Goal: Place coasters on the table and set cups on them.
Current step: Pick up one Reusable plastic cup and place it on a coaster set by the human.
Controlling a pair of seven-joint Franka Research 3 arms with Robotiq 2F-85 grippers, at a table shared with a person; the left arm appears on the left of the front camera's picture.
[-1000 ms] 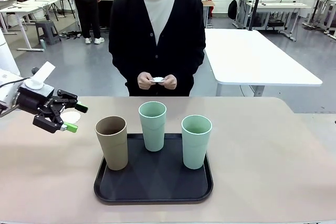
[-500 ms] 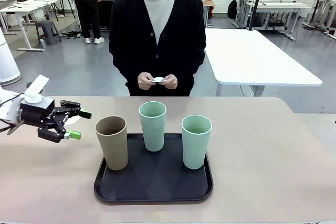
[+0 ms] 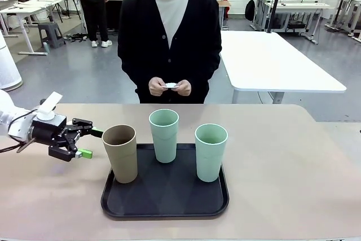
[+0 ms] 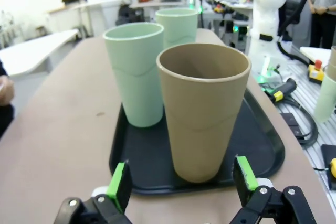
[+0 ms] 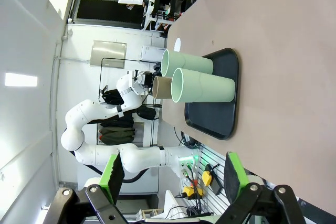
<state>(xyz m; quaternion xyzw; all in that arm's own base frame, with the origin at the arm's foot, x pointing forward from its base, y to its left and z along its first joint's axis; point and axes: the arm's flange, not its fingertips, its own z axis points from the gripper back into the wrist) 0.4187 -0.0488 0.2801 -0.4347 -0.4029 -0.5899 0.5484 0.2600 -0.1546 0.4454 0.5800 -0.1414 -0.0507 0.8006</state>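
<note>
Tan cup (image 3: 119,153) and two mint cups (image 3: 164,135) stand upright on tray (image 3: 163,198).

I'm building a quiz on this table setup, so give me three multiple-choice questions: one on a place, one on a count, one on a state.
1. Where does the tan cup stand? A) on a coaster B) on the white table C) on the black tray
2. How many mint green cups are there? A) one B) two C) three
3. The robot's left hand is: A) open beside the tan cup B) shut on it C) open above a green cup

C: its base is on the tray.
B: one at the back, another at the right.
A: its pads stand apart, cup untouched.
</note>
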